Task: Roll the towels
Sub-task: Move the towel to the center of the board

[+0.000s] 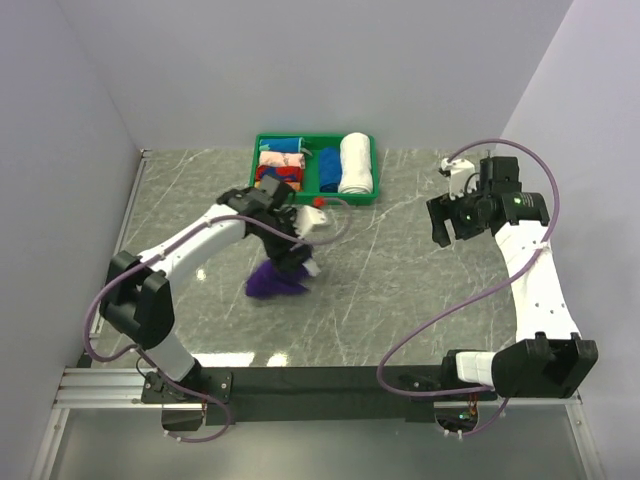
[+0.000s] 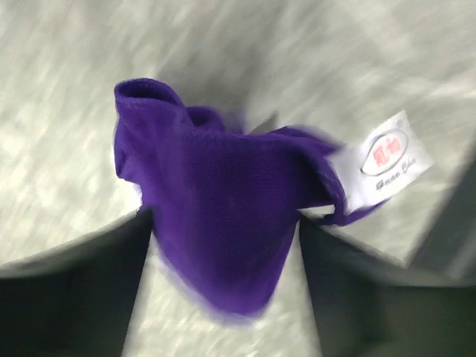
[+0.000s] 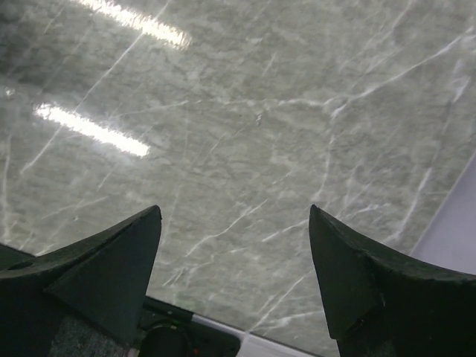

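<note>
The purple towel (image 1: 277, 282) is in a bunch in the air above the tabletop (image 1: 400, 290), left of the middle. The left hand (image 1: 293, 258) is right over it. The towel sits between its two fingers (image 2: 89, 282), but the picture is blurry, so I cannot tell if they squeeze it. A white tag (image 2: 387, 160) sticks out. The right hand (image 1: 448, 222) is spread wide and holds nothing, far right.
</note>
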`<move>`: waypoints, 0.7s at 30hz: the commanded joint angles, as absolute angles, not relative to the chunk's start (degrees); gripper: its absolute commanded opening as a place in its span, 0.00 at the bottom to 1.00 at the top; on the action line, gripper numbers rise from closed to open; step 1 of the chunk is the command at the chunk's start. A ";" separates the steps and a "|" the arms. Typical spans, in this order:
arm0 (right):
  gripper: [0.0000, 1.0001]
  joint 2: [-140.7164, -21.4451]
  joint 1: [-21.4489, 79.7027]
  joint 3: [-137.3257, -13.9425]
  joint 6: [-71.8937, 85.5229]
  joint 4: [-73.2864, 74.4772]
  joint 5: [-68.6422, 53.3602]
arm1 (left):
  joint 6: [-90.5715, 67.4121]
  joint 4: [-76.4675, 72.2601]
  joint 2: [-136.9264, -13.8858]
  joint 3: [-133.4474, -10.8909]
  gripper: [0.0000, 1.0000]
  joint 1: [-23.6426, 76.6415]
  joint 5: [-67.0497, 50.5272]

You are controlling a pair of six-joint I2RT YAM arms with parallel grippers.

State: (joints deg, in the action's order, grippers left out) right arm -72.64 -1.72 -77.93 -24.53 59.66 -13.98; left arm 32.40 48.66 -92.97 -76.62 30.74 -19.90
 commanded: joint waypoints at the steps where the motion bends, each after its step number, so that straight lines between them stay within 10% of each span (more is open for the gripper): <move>1: 0.86 -70.40 -2.64 -76.21 -22.41 60.73 -18.28 | 21.48 46.95 -93.07 -82.96 0.90 34.71 -28.82; 7: 0.82 -69.52 -2.64 -72.78 -20.83 61.26 -21.61 | 19.60 46.49 -89.84 -83.77 0.99 30.26 -31.11; 15: 0.53 -71.45 5.17 -62.76 -12.93 52.15 -30.32 | 15.30 48.52 -85.18 -72.26 0.77 17.07 -37.08; 21: 0.50 -76.54 19.67 -56.52 -8.88 40.63 -30.68 | 12.39 48.33 -77.45 -66.98 0.81 11.62 -35.77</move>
